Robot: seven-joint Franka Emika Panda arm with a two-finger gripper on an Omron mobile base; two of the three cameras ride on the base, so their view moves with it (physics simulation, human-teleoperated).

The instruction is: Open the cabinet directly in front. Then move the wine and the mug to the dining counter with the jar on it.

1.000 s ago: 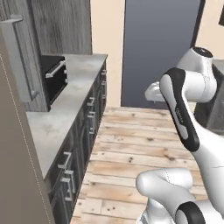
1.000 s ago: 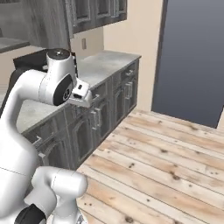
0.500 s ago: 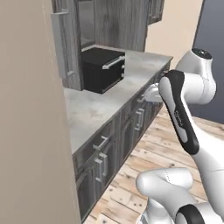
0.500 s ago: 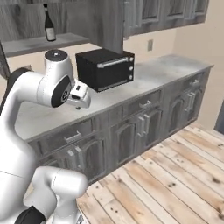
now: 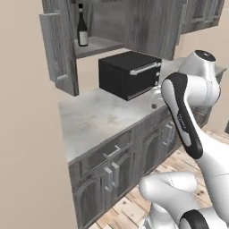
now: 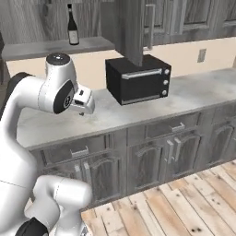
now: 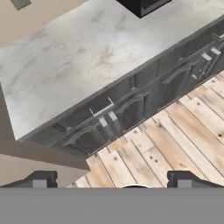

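Marble desk runs along a beige wall above grey base cabinets and a plank floor. Over it the cabinet stands open, one door swung out to the left. On its shelf the wine stands upright. A black oven sits on the desk below. The gripper hangs released over the floor in front of the desk, its fingers wide apart, grasping nothing.

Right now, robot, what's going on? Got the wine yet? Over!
Fingers open, holding nothing. Cabinet doors open, wine upright on its shelf. Black toaster oven sits on the worktop below.
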